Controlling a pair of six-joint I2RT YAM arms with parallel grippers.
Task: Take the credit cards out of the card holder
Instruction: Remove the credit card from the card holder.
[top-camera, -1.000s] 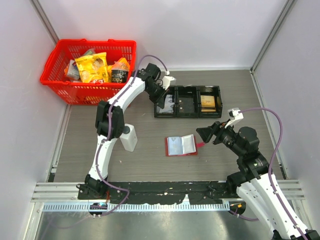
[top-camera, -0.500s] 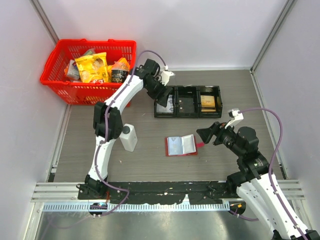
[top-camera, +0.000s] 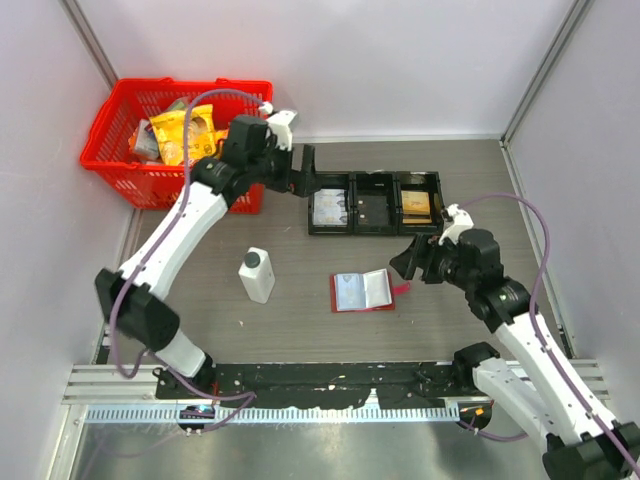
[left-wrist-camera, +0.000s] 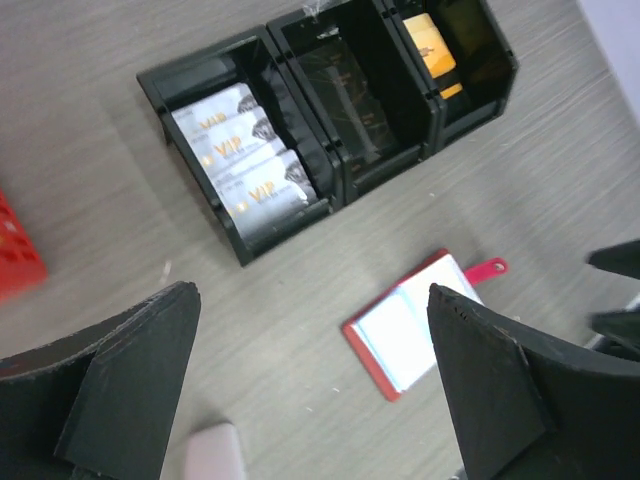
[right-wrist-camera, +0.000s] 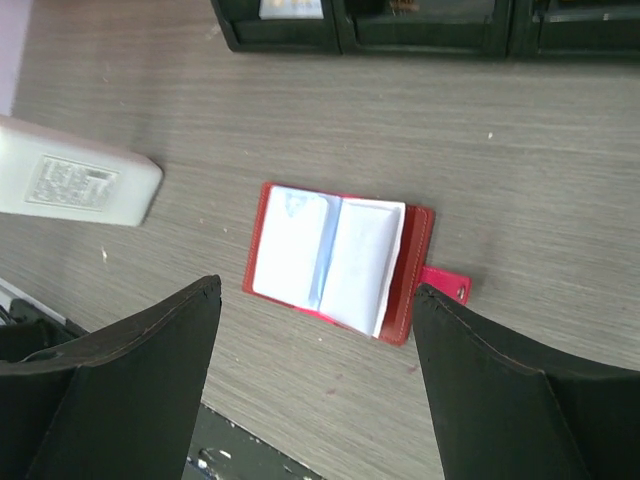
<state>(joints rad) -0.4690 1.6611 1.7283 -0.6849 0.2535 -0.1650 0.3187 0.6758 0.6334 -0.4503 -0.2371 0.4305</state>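
The card holder (top-camera: 363, 291) lies open on the surface (top-camera: 300, 325); the left pincer (top-camera: 303, 175) and the right pincer (top-camera: 408, 262) stand wide open, empty. I think the right should descend slowly, gripping at a sleeve mouth.

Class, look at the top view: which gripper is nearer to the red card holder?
Right. The right gripper hovers open just right of the card holder, by its tab; the left gripper, also open, is far off at the black tray's left end.
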